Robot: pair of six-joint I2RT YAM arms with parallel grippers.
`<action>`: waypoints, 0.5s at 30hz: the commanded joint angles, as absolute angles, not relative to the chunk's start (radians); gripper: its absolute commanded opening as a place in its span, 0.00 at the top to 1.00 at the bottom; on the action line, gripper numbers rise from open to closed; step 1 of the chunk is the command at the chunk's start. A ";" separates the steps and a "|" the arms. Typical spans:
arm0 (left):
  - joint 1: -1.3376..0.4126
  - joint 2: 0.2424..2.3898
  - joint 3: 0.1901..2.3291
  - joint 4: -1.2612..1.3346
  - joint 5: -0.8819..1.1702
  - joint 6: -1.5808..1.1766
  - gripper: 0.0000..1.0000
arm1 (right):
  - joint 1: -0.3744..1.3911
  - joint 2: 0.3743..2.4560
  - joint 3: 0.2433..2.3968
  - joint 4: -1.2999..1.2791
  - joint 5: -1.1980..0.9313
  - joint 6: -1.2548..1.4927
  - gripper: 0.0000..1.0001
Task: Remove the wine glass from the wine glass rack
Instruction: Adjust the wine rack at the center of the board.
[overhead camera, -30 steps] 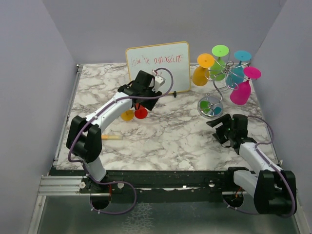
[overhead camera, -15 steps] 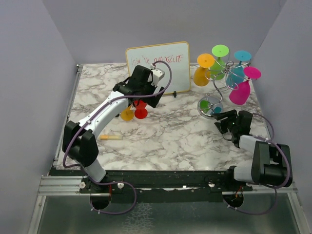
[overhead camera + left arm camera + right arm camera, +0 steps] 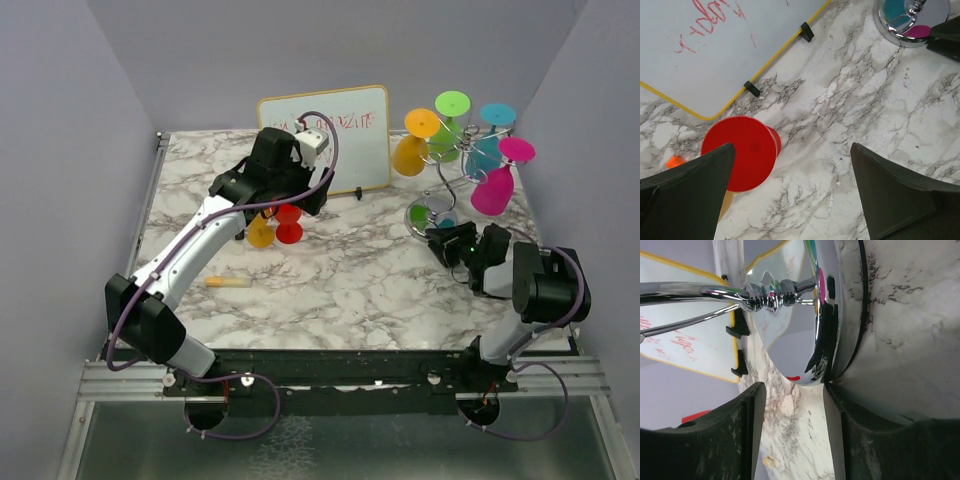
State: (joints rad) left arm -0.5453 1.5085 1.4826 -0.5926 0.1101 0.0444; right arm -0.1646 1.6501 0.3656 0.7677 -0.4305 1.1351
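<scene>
The wine glass rack (image 3: 447,170) is a silver wire stand at the back right, with a round shiny base (image 3: 430,214). Orange (image 3: 413,145), green (image 3: 450,125), teal (image 3: 488,140) and pink (image 3: 496,180) wine glasses hang on it upside down. A red glass (image 3: 289,226) and an orange glass (image 3: 261,234) stand upright on the table. My left gripper (image 3: 292,203) hovers open above them; in the left wrist view (image 3: 792,165) the red glass (image 3: 740,152) lies by its left finger. My right gripper (image 3: 441,243) is part shut and low at the rack base (image 3: 800,335), one finger (image 3: 875,440) by its rim.
A whiteboard (image 3: 325,135) with red writing and a yellow frame stands at the back centre, just behind my left arm. A small yellow stick (image 3: 228,282) lies on the marble table (image 3: 350,280) front left. Grey walls close in both sides.
My left gripper has risen above the red and orange glasses. My right gripper has moved forward to the rack base, the arm folding up.
</scene>
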 commanded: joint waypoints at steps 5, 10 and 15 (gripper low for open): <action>-0.546 1.468 1.523 -0.604 0.164 0.003 0.01 | -0.081 1.803 0.369 0.999 -0.418 1.215 0.46; -0.546 1.460 1.517 -0.610 0.147 0.004 0.01 | -0.005 1.836 0.390 1.019 -0.350 1.241 0.46; -0.546 1.448 1.506 -0.612 0.137 0.007 0.01 | 0.045 1.858 0.425 1.013 -0.320 1.233 0.45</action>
